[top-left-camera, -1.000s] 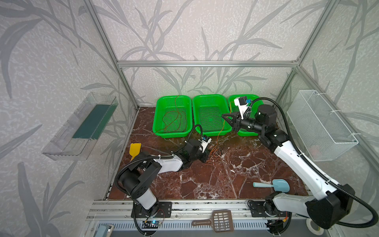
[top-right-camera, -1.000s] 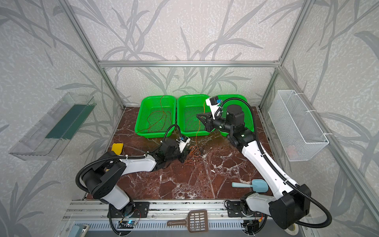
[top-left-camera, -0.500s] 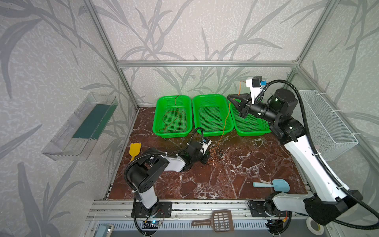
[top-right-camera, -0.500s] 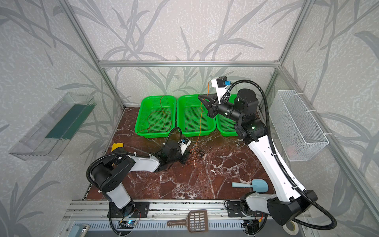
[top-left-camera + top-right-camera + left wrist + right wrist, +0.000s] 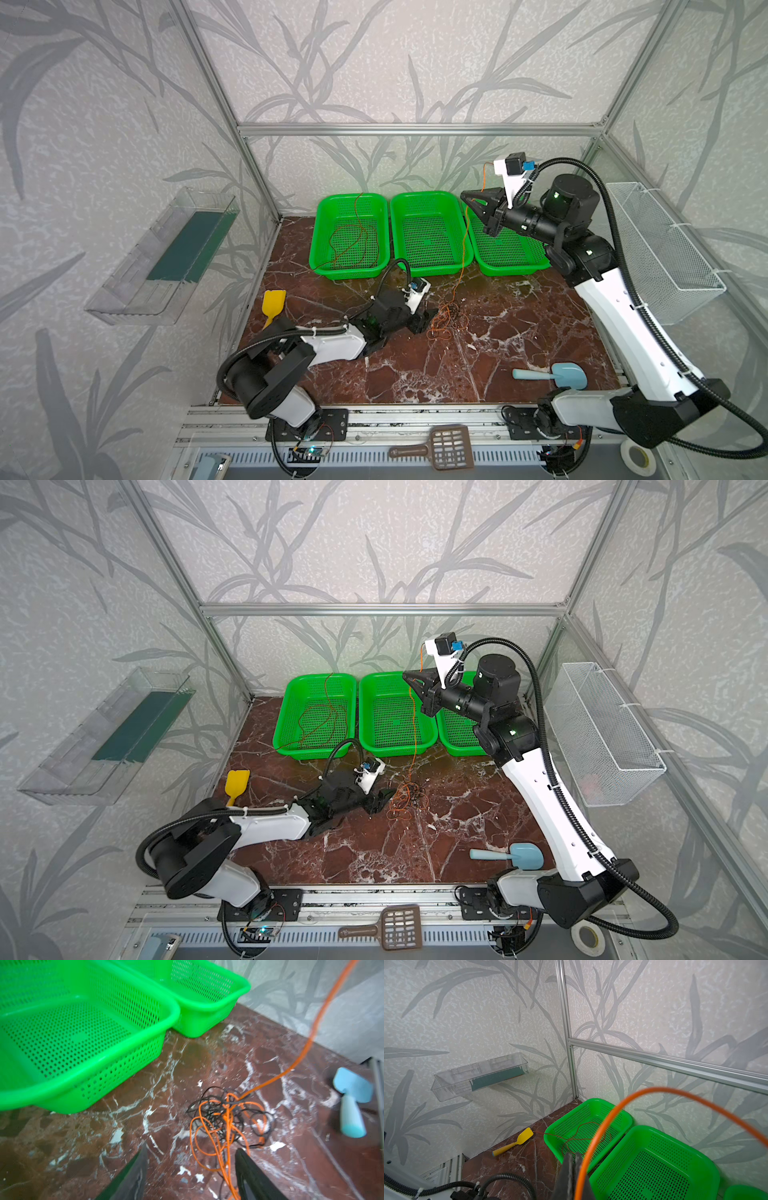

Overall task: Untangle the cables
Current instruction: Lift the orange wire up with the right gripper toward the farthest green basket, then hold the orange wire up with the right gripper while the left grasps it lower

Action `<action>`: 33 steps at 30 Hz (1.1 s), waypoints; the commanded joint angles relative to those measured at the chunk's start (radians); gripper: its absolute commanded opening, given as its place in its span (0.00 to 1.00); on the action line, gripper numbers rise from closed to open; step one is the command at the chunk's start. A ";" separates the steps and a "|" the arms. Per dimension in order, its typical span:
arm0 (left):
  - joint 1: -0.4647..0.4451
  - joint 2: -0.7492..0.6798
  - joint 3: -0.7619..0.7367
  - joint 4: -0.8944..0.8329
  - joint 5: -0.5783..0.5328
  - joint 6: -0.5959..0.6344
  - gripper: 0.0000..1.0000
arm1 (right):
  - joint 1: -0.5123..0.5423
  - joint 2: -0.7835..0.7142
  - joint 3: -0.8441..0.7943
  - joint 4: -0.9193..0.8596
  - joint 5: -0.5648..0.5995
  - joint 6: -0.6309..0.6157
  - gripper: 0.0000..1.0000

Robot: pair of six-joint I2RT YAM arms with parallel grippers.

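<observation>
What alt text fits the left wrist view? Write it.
The open left pincer faces a tangle of orange and black wires on a marble floor; one orange strand rises out of frame. Two green baskets and a blue scoop sit nearby.

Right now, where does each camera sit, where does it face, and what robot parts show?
Both top views: high in front, looking down on the table; both arms show.
Left wrist: low, facing the tangle; open left gripper shows.
Right wrist: raised, facing a back corner; right gripper shut on orange cable.
Both wrist views share that cable.
</observation>
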 commanded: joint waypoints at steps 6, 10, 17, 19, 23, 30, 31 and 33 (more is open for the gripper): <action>-0.078 -0.064 0.182 -0.164 0.003 0.175 0.76 | -0.004 -0.022 -0.073 0.027 -0.042 0.015 0.00; -0.080 0.048 0.270 -0.117 0.006 0.152 0.78 | -0.005 -0.037 -0.083 0.030 -0.044 0.028 0.00; -0.079 0.133 0.317 -0.057 -0.094 0.101 0.74 | -0.004 -0.071 -0.109 0.023 -0.044 0.039 0.00; -0.079 0.135 0.318 -0.056 -0.079 0.105 0.62 | -0.005 -0.076 -0.117 0.023 -0.046 0.042 0.00; -0.079 0.136 0.335 -0.063 -0.021 0.098 0.22 | -0.014 -0.079 -0.141 0.036 -0.036 0.066 0.00; -0.082 0.026 0.326 -0.066 -0.019 0.088 0.00 | -0.059 -0.078 -0.230 0.035 0.073 0.113 0.05; -0.082 0.005 0.328 -0.065 -0.013 0.086 0.00 | -0.064 -0.075 -0.251 0.045 0.069 0.123 0.06; -0.082 -0.030 0.338 -0.078 -0.003 0.080 0.00 | -0.067 -0.064 -0.293 0.052 0.085 0.128 0.11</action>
